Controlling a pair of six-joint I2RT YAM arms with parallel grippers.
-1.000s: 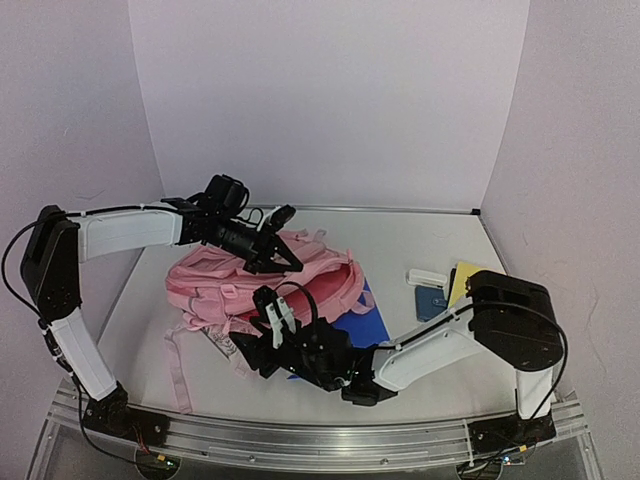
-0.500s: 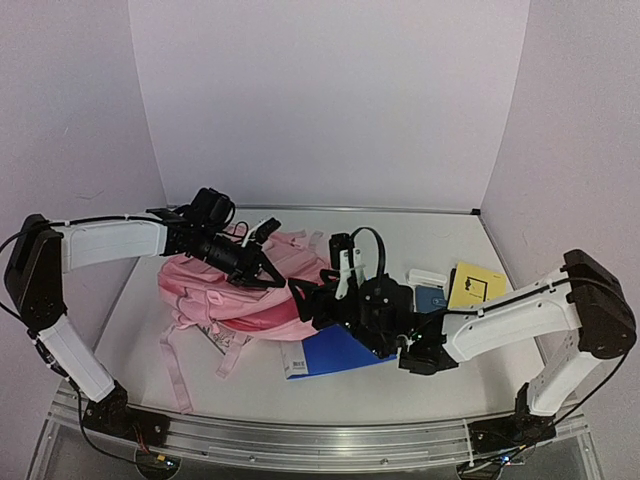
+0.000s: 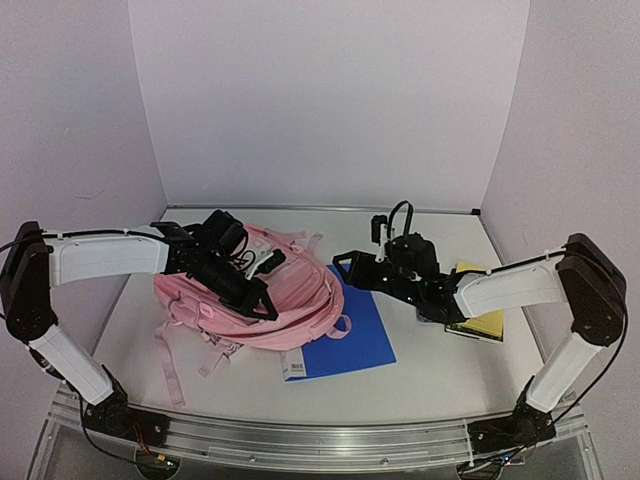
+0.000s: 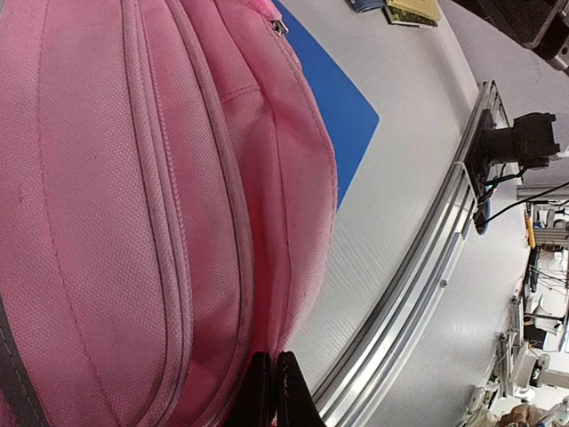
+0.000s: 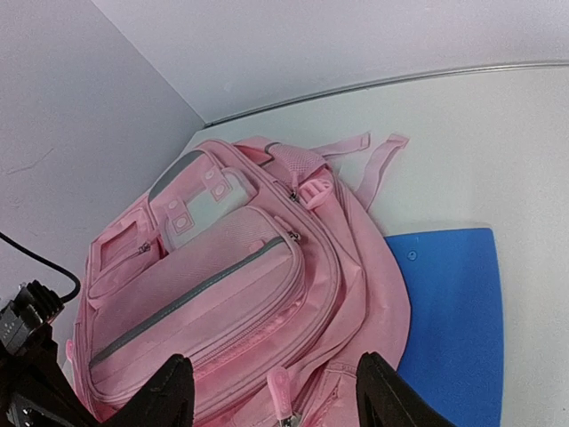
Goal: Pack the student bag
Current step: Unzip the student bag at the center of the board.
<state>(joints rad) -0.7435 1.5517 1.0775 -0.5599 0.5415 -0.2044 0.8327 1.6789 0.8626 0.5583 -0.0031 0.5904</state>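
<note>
- My left claw (image 4: 272, 363): closed, pinching an edge of the student bag (image 3: 275, 290).
- I see the student bag lying left of centre on the counter (image 3: 430, 375), overlapping a blue folder (image 3: 362, 332).
- My right claw (image 5: 277, 402): open, empty.

Bright even light; soft shadows; sharp focus; wrist views edge-distorted.

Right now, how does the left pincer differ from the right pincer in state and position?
The left pincer is shut, fingers pressed together; the right pincer is open, nothing between its fingers. The left pincer sits at an edge of the student bag; the right pincer stands clear of it, near the far edge of the blue folder. Whether the left pincer pinches fabric, I cannot tell. Both face the student bag.
</note>
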